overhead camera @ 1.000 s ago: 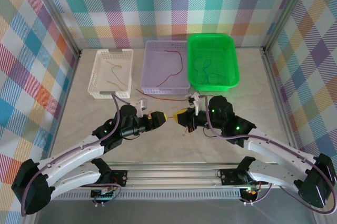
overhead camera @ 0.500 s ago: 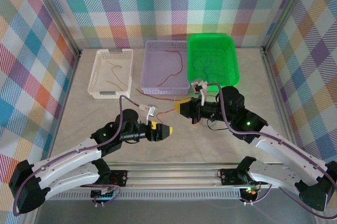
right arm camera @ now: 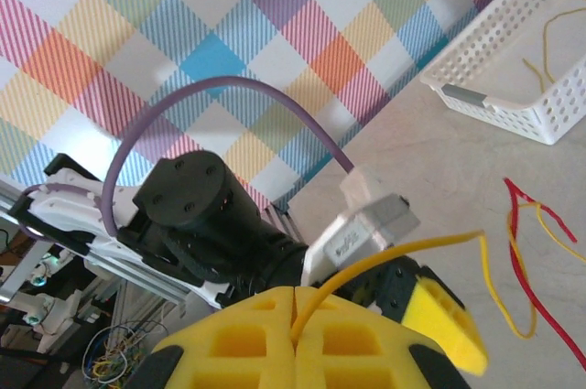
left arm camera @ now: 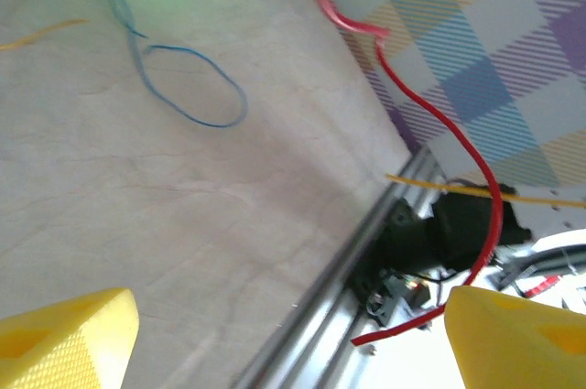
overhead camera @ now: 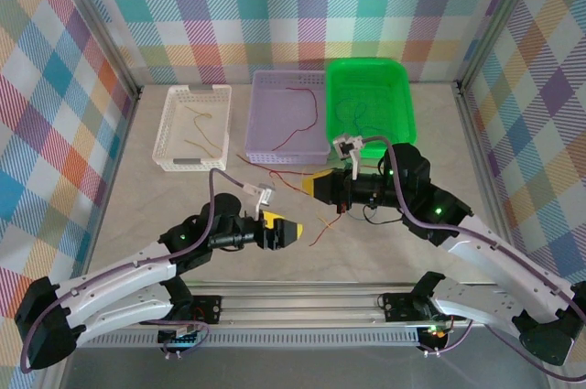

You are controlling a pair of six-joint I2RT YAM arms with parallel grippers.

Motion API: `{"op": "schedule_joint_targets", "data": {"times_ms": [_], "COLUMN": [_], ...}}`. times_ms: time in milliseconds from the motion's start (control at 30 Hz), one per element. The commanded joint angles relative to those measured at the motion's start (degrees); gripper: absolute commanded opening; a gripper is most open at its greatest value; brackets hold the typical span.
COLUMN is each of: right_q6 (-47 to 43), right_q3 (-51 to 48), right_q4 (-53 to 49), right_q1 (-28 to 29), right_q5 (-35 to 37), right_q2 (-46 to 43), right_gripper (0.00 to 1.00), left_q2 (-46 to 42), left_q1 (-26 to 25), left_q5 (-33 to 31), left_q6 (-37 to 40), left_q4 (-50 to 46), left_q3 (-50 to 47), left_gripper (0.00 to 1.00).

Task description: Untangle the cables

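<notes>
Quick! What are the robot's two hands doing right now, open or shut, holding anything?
Left gripper: open, holding nothing.
Right gripper: shut on the yellow-orange cable.

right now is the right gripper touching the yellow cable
Touching. Right wrist view: the yellow cable runs straight out of the closed seam of the right gripper.

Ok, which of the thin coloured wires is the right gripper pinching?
The thin yellow-orange wire: it emerges from between the right gripper's shut jaws; the red wire beyond passes outside them.
</notes>
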Motion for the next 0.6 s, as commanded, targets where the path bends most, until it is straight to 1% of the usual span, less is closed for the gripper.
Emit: {"op": "schedule_joint_targets", "data": {"times_ms": [0,133,367,467,567], "right_q6": [2.34,3.84,4.76,5.12,5.57], "right_q3": [2.99,2.4,2.66,2.9,3.09], "right_q4": [-0.48,0.56,0.53,0.21,0.17], "right_q1": [-0.38,-0.33,-0.38,-0.36,-0.34], "right_q5": [-0.39,-0.35,0.05,0.73,0.77], "right_q2": [0.24,0.34,0.74,0.91,0.98], "right_gripper": [0.0,0.0,0.0,0.0,0.0], "left_q2": [-1.59,-1.76,-0.34,1.21,2.52], "left_q1": [-2.97,-5.28,-9.21,-11.31,-11.84], "left_q5": [3.3,4.8,5.42,4.16,2.25], "left_q6": [0.84,0.05,0.51,3.21,5.46], "left_q4": [5.96,8.66,10.61,7.95,4.9], "left_q3": [2.36,3.76,6.19,8.05,8.87], "left_gripper": [0.9,0.92,0.94,0.94,0.94]}}
